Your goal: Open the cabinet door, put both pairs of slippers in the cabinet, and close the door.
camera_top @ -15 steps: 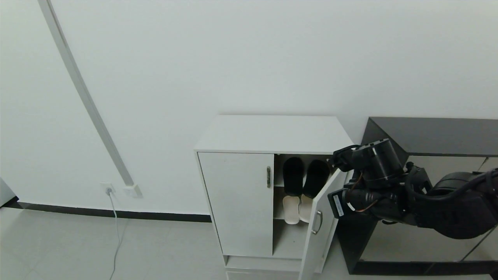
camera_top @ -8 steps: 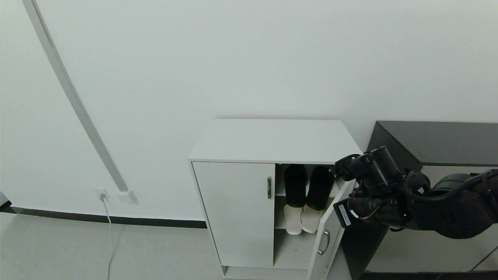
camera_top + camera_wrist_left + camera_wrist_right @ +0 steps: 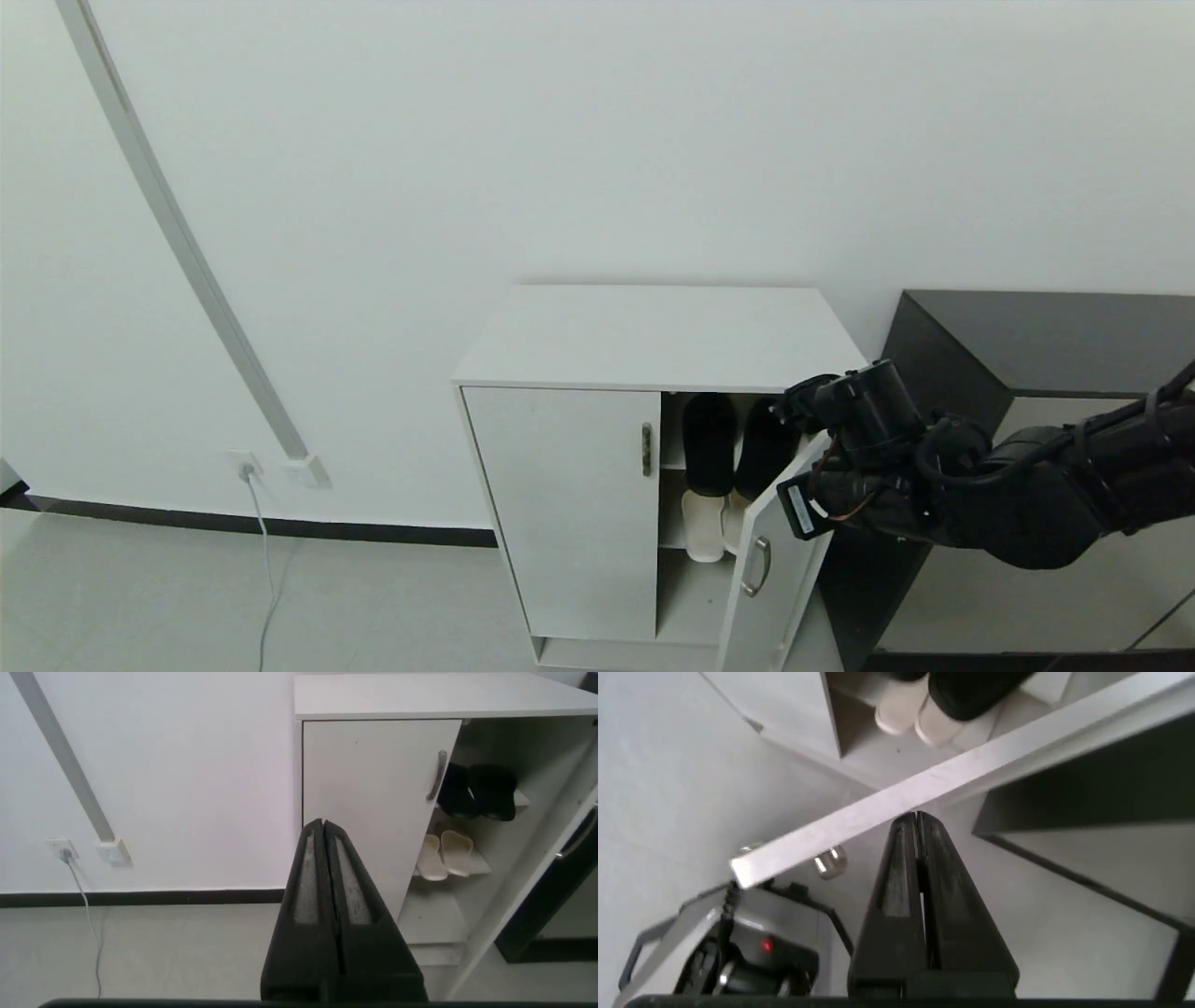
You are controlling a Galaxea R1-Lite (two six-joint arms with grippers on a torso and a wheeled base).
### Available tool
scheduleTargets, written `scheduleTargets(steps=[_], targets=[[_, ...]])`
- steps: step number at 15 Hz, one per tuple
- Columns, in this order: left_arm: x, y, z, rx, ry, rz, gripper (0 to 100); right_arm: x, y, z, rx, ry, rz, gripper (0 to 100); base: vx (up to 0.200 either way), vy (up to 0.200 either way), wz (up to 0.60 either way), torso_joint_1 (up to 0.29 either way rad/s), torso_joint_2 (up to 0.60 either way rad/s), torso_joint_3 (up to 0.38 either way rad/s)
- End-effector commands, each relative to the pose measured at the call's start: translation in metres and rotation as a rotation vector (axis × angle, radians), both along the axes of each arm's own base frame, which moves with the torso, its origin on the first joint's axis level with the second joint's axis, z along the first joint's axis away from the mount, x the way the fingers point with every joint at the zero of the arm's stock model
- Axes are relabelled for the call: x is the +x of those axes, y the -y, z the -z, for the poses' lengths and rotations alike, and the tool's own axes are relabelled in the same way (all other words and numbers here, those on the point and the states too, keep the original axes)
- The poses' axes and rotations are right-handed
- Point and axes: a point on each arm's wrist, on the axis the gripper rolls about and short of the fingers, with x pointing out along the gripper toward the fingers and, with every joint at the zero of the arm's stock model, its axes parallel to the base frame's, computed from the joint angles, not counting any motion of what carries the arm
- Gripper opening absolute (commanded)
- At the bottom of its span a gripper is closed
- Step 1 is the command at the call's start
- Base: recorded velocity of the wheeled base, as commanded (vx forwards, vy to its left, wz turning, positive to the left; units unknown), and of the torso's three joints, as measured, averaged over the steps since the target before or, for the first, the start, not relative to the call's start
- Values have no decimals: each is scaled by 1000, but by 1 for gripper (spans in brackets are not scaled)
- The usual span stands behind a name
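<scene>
Right pincer [image 3: 794,405] in the head view sits up at the top corner of the half-open cabinet door [image 3: 780,551], on its outer side. From here I can't tell how its fingers are set. Both pairs are in: black slippers [image 3: 709,443] on the shelf just inside and level with the pincer, white slippers [image 3: 702,513] one shelf below it. So what's left is the close. The door's handle [image 3: 754,567] hangs well below the pincer, and I don't think you need it. A flat push on the panel should do.

Left wrist view: the left pincer [image 3: 323,833] has its fingers pressed together with nothing in them. It is well back from the cabinet [image 3: 374,812] and out of the door's swing, which is where I'd leave it.

Right wrist view: fingers together, nothing gripped, tips right at the door's thin top edge [image 3: 971,770]. Whether they touch or are a hair short, I can't say. Being that close to the edge, I'd worry they slip over the top. I'd get the contact lower onto the face and follow the hinge arc rather than shoving straight. Go slow at the end so it doesn't bounce back open
</scene>
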Motion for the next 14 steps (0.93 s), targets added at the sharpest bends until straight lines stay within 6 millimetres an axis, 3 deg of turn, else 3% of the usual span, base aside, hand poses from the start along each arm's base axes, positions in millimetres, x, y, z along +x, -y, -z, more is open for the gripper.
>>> scheduleTargets(steps=[1, 14], targets=[[0, 0, 0, 0, 0, 0, 0, 8, -6, 14, 2, -2, -1, 0, 0, 0, 0, 0, 0, 0], [0, 0, 0, 2, 0, 0, 0, 55, -37, 63, 159, 195, 17, 0, 0, 0, 0, 0, 0, 0]])
